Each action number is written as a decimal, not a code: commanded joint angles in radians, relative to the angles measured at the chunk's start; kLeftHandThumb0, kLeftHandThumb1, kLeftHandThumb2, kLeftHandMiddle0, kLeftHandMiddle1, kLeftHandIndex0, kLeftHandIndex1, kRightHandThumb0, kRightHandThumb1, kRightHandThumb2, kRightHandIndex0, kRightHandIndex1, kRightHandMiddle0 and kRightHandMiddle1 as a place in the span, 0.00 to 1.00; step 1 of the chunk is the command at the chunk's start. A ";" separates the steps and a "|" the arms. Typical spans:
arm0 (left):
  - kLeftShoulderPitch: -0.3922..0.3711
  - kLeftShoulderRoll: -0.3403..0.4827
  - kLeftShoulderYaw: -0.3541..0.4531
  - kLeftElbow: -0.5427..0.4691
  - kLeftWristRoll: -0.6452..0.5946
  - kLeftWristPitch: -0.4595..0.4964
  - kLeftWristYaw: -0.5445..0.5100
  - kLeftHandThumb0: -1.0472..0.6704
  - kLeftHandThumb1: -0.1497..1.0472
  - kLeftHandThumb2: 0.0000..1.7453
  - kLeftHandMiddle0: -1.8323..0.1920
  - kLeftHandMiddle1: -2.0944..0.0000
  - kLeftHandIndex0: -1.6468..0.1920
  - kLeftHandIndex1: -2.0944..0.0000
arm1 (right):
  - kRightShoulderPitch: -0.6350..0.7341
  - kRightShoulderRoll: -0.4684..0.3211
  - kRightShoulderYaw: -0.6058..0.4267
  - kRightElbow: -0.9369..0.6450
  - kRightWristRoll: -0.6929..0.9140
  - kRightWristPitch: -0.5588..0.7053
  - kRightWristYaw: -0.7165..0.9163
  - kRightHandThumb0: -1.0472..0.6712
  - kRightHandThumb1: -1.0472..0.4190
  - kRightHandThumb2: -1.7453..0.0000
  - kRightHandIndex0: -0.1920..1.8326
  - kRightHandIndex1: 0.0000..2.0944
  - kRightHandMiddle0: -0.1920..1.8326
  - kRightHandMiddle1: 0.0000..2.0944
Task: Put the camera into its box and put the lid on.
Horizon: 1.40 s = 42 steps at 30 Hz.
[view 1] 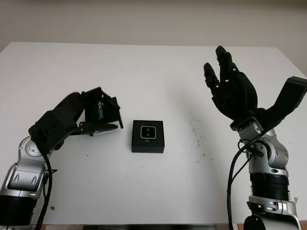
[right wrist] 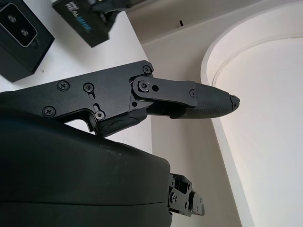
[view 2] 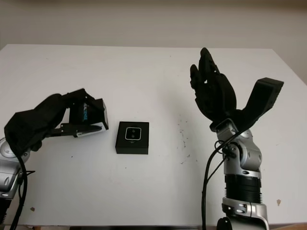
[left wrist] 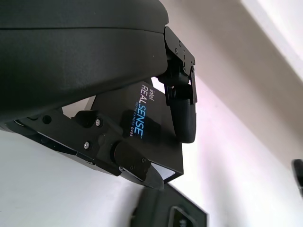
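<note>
Black three-finger hands (view 1: 233,88) on silver forearms with black cables.

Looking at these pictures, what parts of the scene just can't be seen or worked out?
- Underside of the lid held by the left hand: it faces away in the eye views, and the fingers cover part of it in the left wrist view.
- How deep the camera sits in the box: seen from above only.
- The box in the left wrist view: cut off by the picture's edge.
- The right hand, open and raised, hides table behind it.

Even soft light, faint shadows on table (view 1: 158,72); wrist views blurry farther off.
</note>
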State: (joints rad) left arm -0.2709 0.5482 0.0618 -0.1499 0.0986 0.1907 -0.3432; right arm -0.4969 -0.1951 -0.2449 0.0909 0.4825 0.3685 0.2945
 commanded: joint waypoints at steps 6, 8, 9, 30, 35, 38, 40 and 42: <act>-0.004 -0.012 -0.010 -0.184 -0.029 0.116 -0.037 0.54 0.90 0.03 0.72 0.34 0.72 0.31 | 0.002 0.007 0.006 -0.015 -0.006 0.001 -0.018 0.22 0.00 0.70 0.01 0.02 0.01 0.03; -0.006 -0.011 -0.018 -0.204 -0.043 0.124 -0.057 0.55 0.90 0.03 0.73 0.34 0.73 0.30 | 0.002 0.008 0.010 -0.007 -0.005 -0.005 -0.009 0.21 0.00 0.70 0.00 0.02 0.01 0.02; -0.006 -0.010 -0.023 -0.211 -0.048 0.121 -0.067 0.56 0.90 0.03 0.73 0.34 0.73 0.30 | 0.001 0.006 0.012 0.000 -0.006 -0.010 0.001 0.21 0.00 0.69 0.00 0.01 0.00 0.02; -0.018 -0.091 -0.179 -0.097 0.039 -0.056 -0.084 0.53 0.91 0.03 0.73 0.33 0.71 0.32 | 0.033 0.036 0.038 -0.005 -0.014 -0.028 -0.003 0.19 0.00 0.70 0.00 0.02 0.01 0.02; -0.023 -0.151 -0.201 -0.076 0.057 -0.037 -0.048 0.54 0.91 0.03 0.74 0.30 0.71 0.29 | 0.033 0.036 0.040 0.002 -0.018 -0.035 0.005 0.19 0.00 0.69 0.00 0.00 0.00 0.01; -0.027 -0.178 -0.215 -0.054 0.077 -0.041 -0.024 0.55 0.90 0.03 0.75 0.29 0.72 0.27 | 0.033 0.038 0.039 0.006 -0.018 -0.039 0.007 0.19 0.00 0.69 0.00 0.00 0.00 0.01; -0.031 -0.188 -0.221 -0.035 0.086 -0.052 -0.016 0.56 0.90 0.03 0.76 0.28 0.72 0.26 | 0.033 0.039 0.039 0.007 -0.018 -0.040 0.008 0.19 0.00 0.69 0.00 0.01 0.00 0.01; -0.034 -0.195 -0.224 -0.012 0.087 -0.065 -0.016 0.56 0.90 0.03 0.75 0.27 0.72 0.25 | 0.033 0.039 0.040 0.005 -0.020 -0.040 0.006 0.19 0.00 0.68 0.00 0.01 0.00 0.01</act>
State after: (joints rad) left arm -0.2893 0.3577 -0.1551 -0.1751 0.1842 0.1379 -0.3645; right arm -0.4707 -0.1605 -0.2044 0.0995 0.4660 0.3400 0.2979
